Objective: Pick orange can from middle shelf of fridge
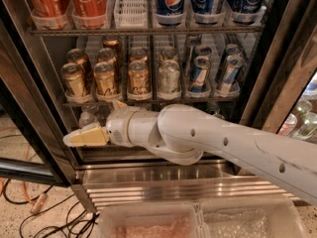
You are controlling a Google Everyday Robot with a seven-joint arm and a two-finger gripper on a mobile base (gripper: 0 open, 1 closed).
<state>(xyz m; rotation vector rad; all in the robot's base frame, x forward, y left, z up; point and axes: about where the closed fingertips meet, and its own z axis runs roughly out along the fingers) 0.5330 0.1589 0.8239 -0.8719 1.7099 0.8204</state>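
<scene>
Several orange cans stand in rows at the left of the middle shelf; the front ones are at left, centre and right. A silver-white can and slim blue cans stand to their right. My gripper, cream-coloured, points left in front of the fridge, below the middle shelf and under the leftmost orange cans. It touches no can. My white arm crosses in from the lower right and hides much of the lower shelf.
Tall Coca-Cola cans and Pepsi cans fill the rack above. Water bottles show behind my wrist. The stainless base lies below, with clear bins in front. Cables lie on the floor at left.
</scene>
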